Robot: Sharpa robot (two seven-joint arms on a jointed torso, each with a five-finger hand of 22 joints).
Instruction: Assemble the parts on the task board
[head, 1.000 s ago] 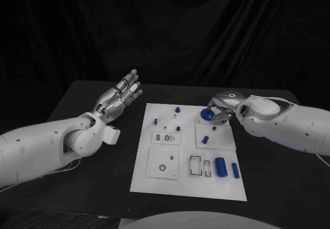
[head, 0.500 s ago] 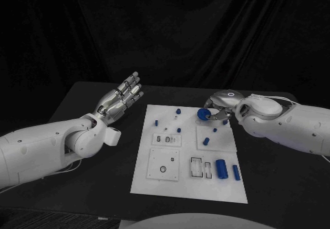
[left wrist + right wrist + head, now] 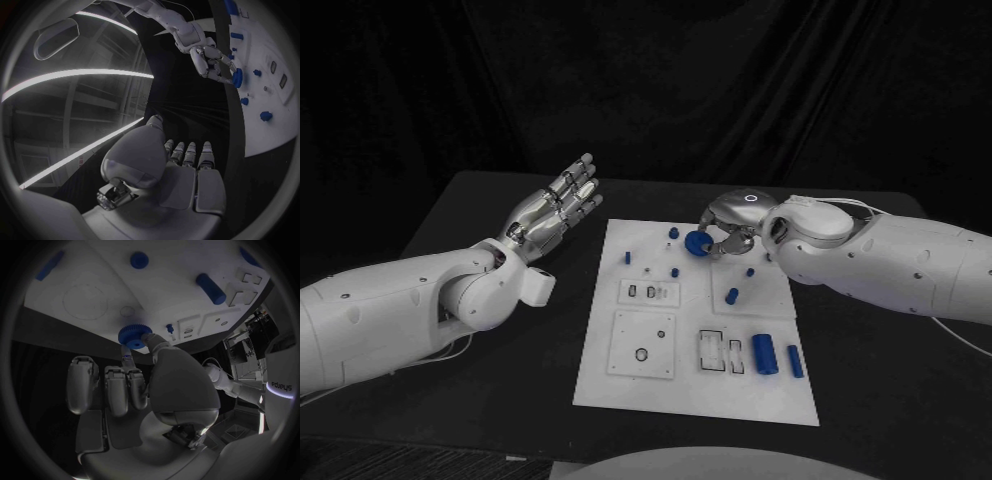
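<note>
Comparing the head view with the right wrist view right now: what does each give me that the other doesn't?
Head view alone: the left hand, open and raised beside the task board, holding nothing; also the board's near half in full, with two blue cylinders lying on it.

Right wrist view alone: a close look at the blue gear, its toothed rim plain, pinched at the tips of the fingers above the board.

Both: the right hand holding that gear over the board's far end, and blue parts scattered on the white board.
</note>
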